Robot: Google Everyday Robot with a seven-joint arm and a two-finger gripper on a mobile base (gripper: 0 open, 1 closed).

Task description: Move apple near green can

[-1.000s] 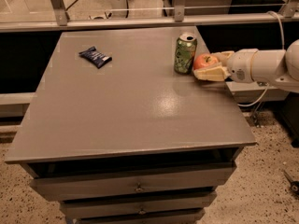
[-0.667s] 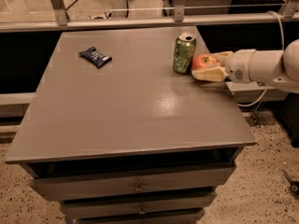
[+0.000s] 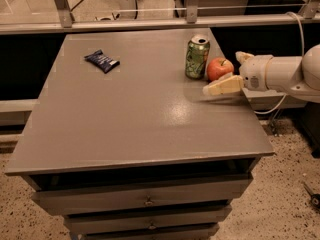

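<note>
The claw reaches in from the right of the green can with its two fingers spread wide. One finger lies in front of the apple and one is raised to its right; whether either touches the fruit cannot be told. The apple sits on the grey tabletop just right of the can. A dark blue snack packet lies well left of the can.

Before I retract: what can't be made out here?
Camera view: whether the gripper, at the table's right edge beside the apple, touches it; the front finger hides any contact.
Whether apple and green can touch: they overlap.
Arm past the wrist: cut by right edge.
</note>
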